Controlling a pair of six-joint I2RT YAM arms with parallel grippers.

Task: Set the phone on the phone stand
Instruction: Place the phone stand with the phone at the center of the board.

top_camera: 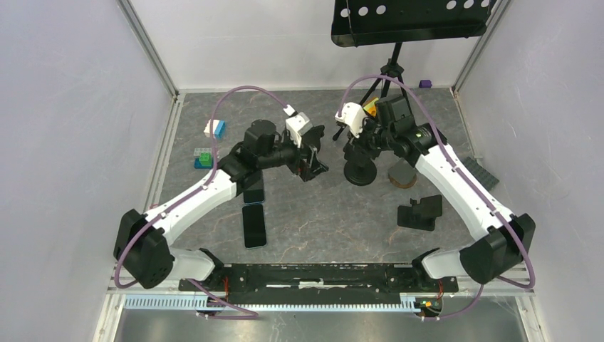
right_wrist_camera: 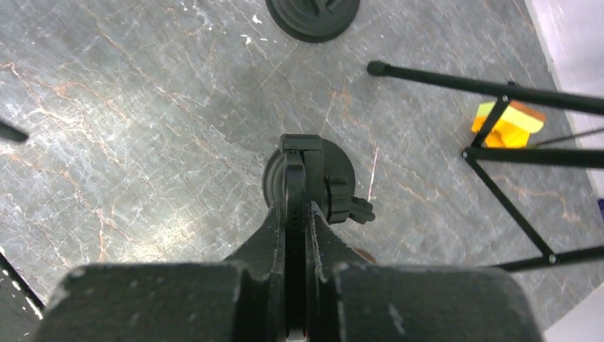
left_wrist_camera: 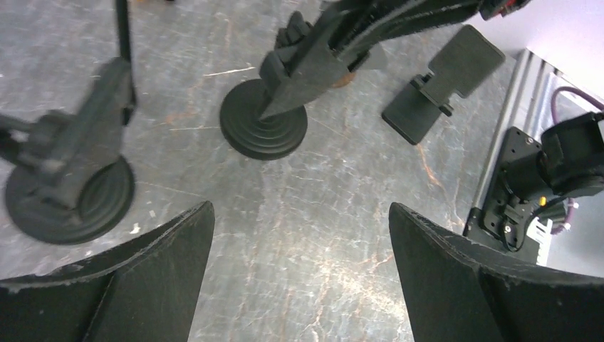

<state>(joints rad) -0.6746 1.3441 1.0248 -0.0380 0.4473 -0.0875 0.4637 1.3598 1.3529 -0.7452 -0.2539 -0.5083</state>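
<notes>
Left end effector (left_wrist_camera: 300,211) spread and empty; right end effector (right_wrist_camera: 298,211) pinching the upright of the phone stand (right_wrist_camera: 340,168). Phone (top_camera: 254,225) lies flat on the desk (top_camera: 327,222): pickup and placement remain.

glossy black phone (top_camera: 254,225); matt tabletop (top_camera: 327,214) (scratched, stone-look)

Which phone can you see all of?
The phone nearer the arm bases, lying fully uncovered. The other phone, just beyond it, is partly hidden under the left arm.
</notes>
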